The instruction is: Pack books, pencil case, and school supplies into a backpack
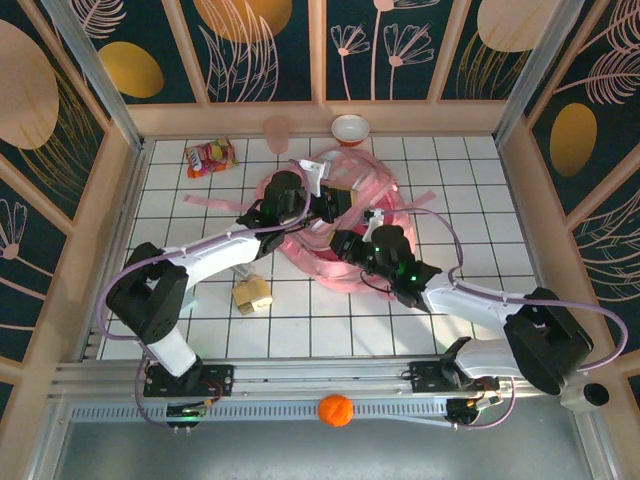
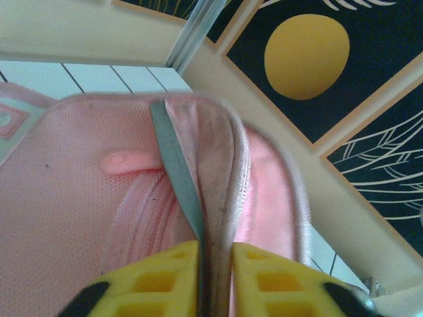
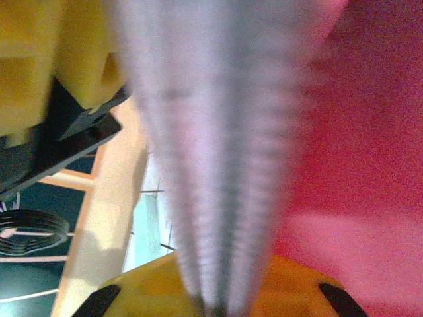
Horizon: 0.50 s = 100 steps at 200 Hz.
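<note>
Top view: the large soft pink backpack [image 1: 345, 215] lies on the middle of the white tiled worktop [image 1: 470, 200], with my left claw [image 1: 312, 183] and right claw [image 1: 347, 238] on it. The small tan and yellow blocks [image 1: 252, 293] lie near-left, not packed.

Left wrist: my left claw [image 2: 215, 257] pinches the bag's opening rim.

Right wrist: my right claw [image 3: 211, 297] is closed on a blurred pale strip [image 3: 205, 165], I think the zip trim.

I judge the packing is hardly begun.

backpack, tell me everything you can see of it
The backpack is large, soft and pink, of mesh-like fabric, with loose pink straps trailing over the white tiled table. It lies slumped and crumpled mid-table. The left gripper pinches its rim, which is edged with a grey band. The right gripper is shut on a pale ribbed strip of it, blurred. A pink zip pull lies on the fabric.
</note>
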Each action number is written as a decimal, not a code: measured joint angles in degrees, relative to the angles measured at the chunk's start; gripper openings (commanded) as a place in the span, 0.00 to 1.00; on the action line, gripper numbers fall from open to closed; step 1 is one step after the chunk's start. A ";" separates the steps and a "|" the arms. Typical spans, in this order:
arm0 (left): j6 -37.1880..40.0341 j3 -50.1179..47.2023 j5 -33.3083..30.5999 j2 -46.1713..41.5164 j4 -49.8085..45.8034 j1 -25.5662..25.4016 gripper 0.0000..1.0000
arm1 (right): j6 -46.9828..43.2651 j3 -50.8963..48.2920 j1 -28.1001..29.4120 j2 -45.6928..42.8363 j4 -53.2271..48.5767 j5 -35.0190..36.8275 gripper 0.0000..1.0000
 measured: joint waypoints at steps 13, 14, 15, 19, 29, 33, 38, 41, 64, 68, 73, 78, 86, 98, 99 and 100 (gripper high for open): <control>0.33 -1.27 -0.07 -2.45 0.02 -0.09 0.61 | -0.02 0.00 -0.90 -0.20 -0.46 0.28 0.00; 0.59 -1.36 -0.04 -2.64 0.02 -0.09 0.62 | 0.07 0.00 -0.94 -0.24 -0.50 0.26 0.00; 0.68 -1.57 -0.09 -3.06 0.02 -0.09 0.63 | 0.09 0.00 -0.98 -0.26 -0.52 0.28 0.00; 0.50 -2.05 -0.39 -3.96 0.04 -0.09 0.65 | -0.04 0.00 -1.18 -0.42 -0.85 0.28 0.00; 1.29 -3.61 -0.79 -6.84 0.09 0.04 0.69 | -0.33 0.00 -1.90 -1.03 -1.44 0.11 0.00; 1.51 -4.42 -1.14 -8.17 0.13 0.24 0.70 | -0.70 0.00 -2.23 -1.36 -1.77 -0.02 0.00; 1.62 -5.49 -1.42 -9.64 0.46 0.52 0.71 | -1.03 0.04 -2.73 -1.79 -2.23 -0.39 0.00; 1.95 -6.23 -1.60 -10.73 0.48 0.72 0.71 | -1.18 0.07 -3.04 -2.08 -2.64 -0.63 0.00; 3.87 -12.48 -4.46 -17.86 0.63 2.67 0.73 | -3.30 1.64 -6.05 -3.76 -6.60 -3.65 0.00; 4.37 -13.66 -5.16 -19.15 0.42 3.02 0.73 | -3.78 1.92 -6.60 -3.98 -7.21 -4.17 0.00; 4.83 -14.86 -5.84 -20.26 0.37 3.26 0.72 | -4.28 2.38 -7.37 -4.26 -8.07 -5.07 0.00; 5.79 -16.33 -6.47 -21.55 0.35 3.45 0.71 | -4.83 2.91 -8.24 -4.48 -8.98 -6.16 0.00; 7.21 -18.51 -7.21 -23.45 -0.02 3.54 0.71 | -5.84 3.82 -9.60 -4.83 -10.56 -7.89 0.00; 9.77 -21.66 -7.43 -25.44 -0.07 3.54 0.70 | -7.28 5.55 -11.61 -4.98 -13.00 -10.93 0.00; 9.90 -21.86 -7.43 -25.53 -0.09 3.54 0.69 | -7.37 5.64 -11.74 -4.98 -13.16 -11.10 0.00; 10.23 -22.25 -7.43 -25.73 -0.11 3.54 0.69 | -7.45 5.75 -11.85 -4.98 -13.31 -11.26 0.00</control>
